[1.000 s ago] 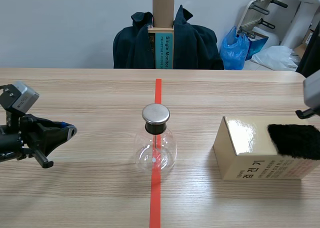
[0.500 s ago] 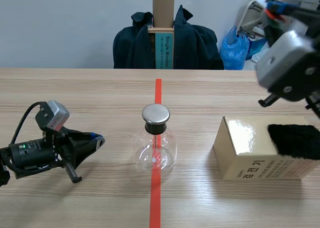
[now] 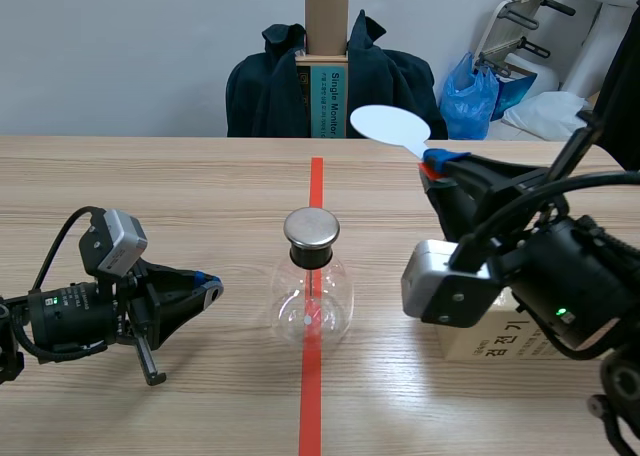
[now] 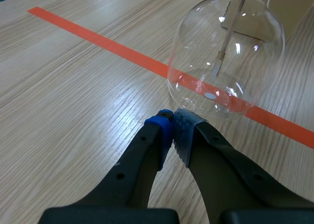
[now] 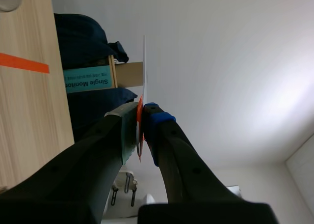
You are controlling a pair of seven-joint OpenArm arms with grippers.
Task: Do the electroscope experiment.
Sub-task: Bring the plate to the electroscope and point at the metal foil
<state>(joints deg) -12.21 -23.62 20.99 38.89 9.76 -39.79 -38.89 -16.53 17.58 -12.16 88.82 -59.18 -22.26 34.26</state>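
Right of the flask (image 3: 312,301), the right arm (image 3: 560,286) hides most of the box (image 3: 490,344); the right gripper (image 3: 432,166) clamps a white disc (image 3: 390,128), possibly plastic. The left gripper (image 3: 210,291) is closed, empty. Wooden table (image 3: 180,196).

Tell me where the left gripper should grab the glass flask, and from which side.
Probably the black neck under the metal cap, coming in from the left arm's side: the flask bulb is wide, round glass, the neck narrow. The left gripper, shut now, must open first.
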